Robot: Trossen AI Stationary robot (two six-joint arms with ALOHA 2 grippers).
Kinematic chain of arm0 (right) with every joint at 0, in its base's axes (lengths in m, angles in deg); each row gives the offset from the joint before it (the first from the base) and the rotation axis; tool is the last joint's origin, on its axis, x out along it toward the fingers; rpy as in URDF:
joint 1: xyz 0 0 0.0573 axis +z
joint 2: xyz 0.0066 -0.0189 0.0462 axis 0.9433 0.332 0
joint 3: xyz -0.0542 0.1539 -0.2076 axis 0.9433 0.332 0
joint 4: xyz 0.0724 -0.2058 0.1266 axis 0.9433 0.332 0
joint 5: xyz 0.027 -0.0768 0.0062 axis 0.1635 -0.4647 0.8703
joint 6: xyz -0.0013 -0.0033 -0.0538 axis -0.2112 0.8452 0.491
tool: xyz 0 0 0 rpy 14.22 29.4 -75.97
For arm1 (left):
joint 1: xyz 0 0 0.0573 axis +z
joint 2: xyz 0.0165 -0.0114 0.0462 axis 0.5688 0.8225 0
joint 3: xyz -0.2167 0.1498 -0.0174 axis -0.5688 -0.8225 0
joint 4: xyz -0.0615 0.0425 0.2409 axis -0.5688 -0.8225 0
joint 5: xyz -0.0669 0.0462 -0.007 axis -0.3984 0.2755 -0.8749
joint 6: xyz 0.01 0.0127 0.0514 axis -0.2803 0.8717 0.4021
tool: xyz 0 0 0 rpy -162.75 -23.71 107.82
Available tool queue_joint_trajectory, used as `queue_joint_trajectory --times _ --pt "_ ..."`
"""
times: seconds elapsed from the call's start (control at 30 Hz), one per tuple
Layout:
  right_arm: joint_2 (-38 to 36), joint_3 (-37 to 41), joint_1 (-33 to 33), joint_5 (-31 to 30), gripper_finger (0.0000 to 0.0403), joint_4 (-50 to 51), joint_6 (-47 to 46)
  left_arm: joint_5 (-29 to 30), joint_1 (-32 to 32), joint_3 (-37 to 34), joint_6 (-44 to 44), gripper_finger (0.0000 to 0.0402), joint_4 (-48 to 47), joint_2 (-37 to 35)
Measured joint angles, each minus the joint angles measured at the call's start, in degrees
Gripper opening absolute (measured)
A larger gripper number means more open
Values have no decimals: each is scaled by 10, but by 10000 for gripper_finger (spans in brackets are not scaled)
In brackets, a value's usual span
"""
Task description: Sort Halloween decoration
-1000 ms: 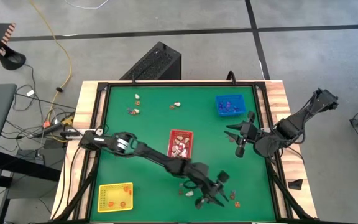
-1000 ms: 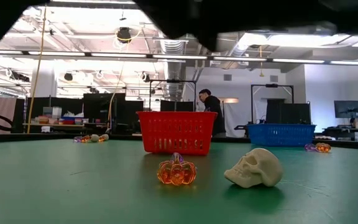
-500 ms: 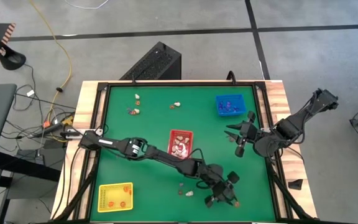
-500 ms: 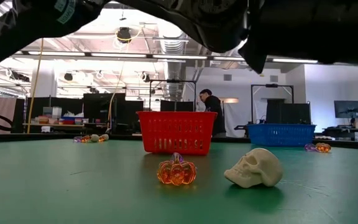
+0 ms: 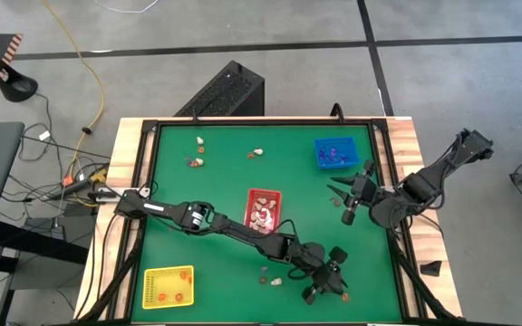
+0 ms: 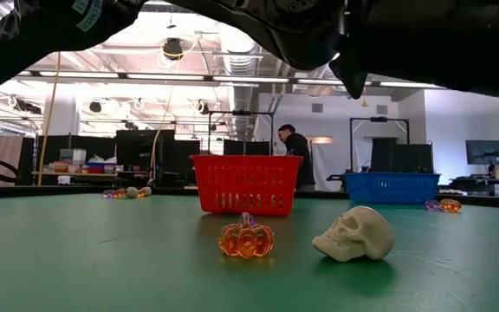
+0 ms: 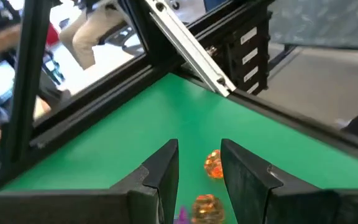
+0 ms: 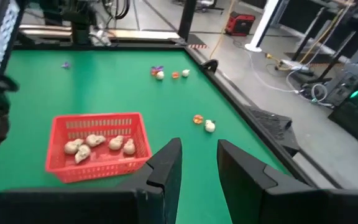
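A green table (image 5: 216, 181) seen from above holds three small baskets: red (image 5: 263, 209) in the middle, blue (image 5: 335, 153) at the far right, yellow (image 5: 168, 286) at the near left. The left arm stretches across to the near right part of the table, its hand (image 5: 326, 282) hovering there with fingers apart and nothing between them. Just beyond its fingertips lie two small orange pumpkins (image 7: 212, 165). Close by on the near side sit a white skull (image 6: 354, 234) and another orange pumpkin (image 6: 246, 240). More trinkets (image 5: 198, 154) are scattered near the far edge. White skulls (image 8: 98, 145) already fill the red basket. The right hand (image 5: 352, 201) waits by the table's right edge, fingers apart and empty. To grasp well, the left hand should probably centre over one pumpkin, lower straight down and close gently, avoiding its neighbour.
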Motion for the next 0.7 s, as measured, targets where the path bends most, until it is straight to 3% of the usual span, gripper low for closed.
queue_joint_trajectory --times 0.4,0.7 --pt "1 0 -53 -11 132 -4 0 -49 -2 24 -95 125 6 38" --pt "1 0 -60 20 132 -2 0 -24 4 29 -62 177 6 38"
